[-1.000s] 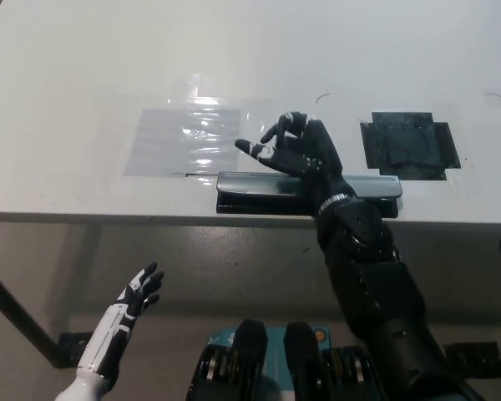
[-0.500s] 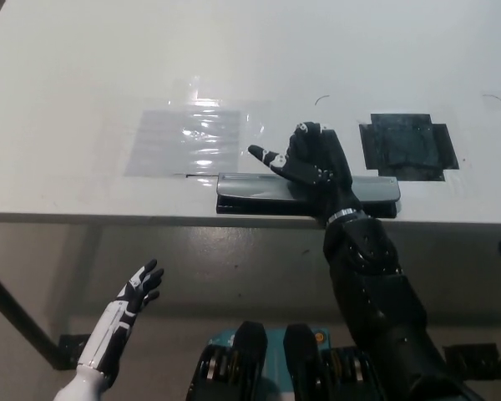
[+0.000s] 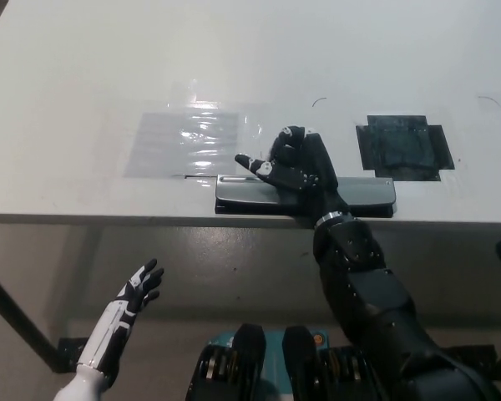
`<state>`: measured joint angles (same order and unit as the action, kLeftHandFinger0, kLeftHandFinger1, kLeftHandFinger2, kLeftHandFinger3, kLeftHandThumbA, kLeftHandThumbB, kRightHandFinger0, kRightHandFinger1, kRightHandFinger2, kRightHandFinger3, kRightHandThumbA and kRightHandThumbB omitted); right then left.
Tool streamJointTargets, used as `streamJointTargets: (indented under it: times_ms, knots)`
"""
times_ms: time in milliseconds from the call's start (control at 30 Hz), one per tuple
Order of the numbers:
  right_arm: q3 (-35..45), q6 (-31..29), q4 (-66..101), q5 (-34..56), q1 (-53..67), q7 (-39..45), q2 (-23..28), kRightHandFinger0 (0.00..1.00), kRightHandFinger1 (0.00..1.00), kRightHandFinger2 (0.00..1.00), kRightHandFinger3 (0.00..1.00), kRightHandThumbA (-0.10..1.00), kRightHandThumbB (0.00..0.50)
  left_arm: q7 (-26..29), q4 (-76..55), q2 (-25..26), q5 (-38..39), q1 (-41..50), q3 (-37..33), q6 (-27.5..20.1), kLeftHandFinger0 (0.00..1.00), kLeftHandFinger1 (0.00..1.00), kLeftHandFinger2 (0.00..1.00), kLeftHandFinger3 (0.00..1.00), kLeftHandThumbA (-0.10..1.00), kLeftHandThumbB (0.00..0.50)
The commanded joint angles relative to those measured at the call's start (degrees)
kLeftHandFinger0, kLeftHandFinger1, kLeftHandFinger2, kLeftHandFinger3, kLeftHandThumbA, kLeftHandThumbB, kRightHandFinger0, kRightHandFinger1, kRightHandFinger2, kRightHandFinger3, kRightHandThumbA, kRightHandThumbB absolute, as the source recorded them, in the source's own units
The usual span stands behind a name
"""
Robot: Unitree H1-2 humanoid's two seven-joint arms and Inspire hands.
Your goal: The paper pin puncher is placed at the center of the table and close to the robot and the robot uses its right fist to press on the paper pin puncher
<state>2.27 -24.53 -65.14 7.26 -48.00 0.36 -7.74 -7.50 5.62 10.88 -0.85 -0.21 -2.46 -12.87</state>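
The paper pin puncher (image 3: pixel 246 194), a long grey bar on a black base, lies along the table's near edge at the middle. My black right hand (image 3: pixel 294 165) rests on top of its middle, fingers curled into a loose fist with one finger still sticking out to the left. The hand covers part of the bar. My white left hand (image 3: pixel 138 291) hangs below the table edge at the lower left, fingers spread and holding nothing.
A clear plastic sheet (image 3: pixel 184 138) lies flat on the white table (image 3: pixel 83 75) just left of the puncher. A black square patch (image 3: pixel 401 146) sits on the table to the right. The table's front edge runs right under the puncher.
My right hand has curled its fingers tighter and shifted slightly left on the puncher's bar. The left hand has stayed put.
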Motion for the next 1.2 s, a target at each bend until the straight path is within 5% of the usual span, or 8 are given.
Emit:
streamJointTargets:
  times_ms: [0,200,467,567,633,733,933,1167]
  knots:
    - [-1.4,3.7,-11.3,-2.5,8.3,-1.7,-0.1,0.0,0.03,0.32,0.24,1.0,0.176,-1.0,-1.3,0.5,0.8,0.3,0.0,-1.9,1.0,1.0,1.0,1.0,1.0,0.346]
    - [-1.2,3.0,-12.4,-2.6,7.9,-2.2,-0.2,0.0,0.08,0.39,0.27,1.0,0.203,-0.8,-1.5,0.7,0.4,0.0,0.1,-1.8,1.0,1.0,1.0,1.0,1.0,0.359]
    - [0.0,0.9,-8.0,-2.1,5.6,-1.8,0.4,0.0,0.0,0.31,0.24,1.0,0.228,-1.1,-1.2,0.8,1.1,-0.1,0.2,-2.3,1.0,1.0,1.0,1.0,1.0,0.354]
    - [1.2,1.4,8.7,0.0,6.1,0.3,0.5,0.02,0.01,0.28,0.22,1.0,0.155,-0.9,-1.0,0.7,0.8,-0.3,0.2,-2.4,1.0,1.0,1.0,1.0,1.0,0.344]
    - [0.9,5.7,20.8,0.3,7.3,0.9,0.9,0.0,0.01,0.22,0.11,1.0,0.189,-0.9,-0.8,0.7,0.8,-0.4,0.2,-2.6,1.0,1.0,1.0,1.0,1.0,0.346]
    - [0.8,13.2,40.4,1.8,8.2,0.4,1.7,0.0,0.03,0.25,0.09,1.0,0.204,-0.8,-0.9,0.7,0.7,-0.9,0.2,-2.3,1.0,1.0,1.0,1.0,1.0,0.344]
    - [1.8,27.2,76.4,7.9,9.0,-2.4,4.7,0.0,0.0,0.02,0.0,1.0,0.237,-1.0,-1.5,1.1,0.5,-1.4,0.2,-1.4,1.0,1.0,1.0,1.0,1.0,0.342]
    - [1.4,28.8,93.0,12.9,15.0,-0.6,12.2,0.0,0.0,0.0,0.0,1.0,0.261,-1.4,-1.5,1.2,1.4,-2.0,0.4,-1.3,1.0,1.0,1.0,1.0,1.0,0.349]
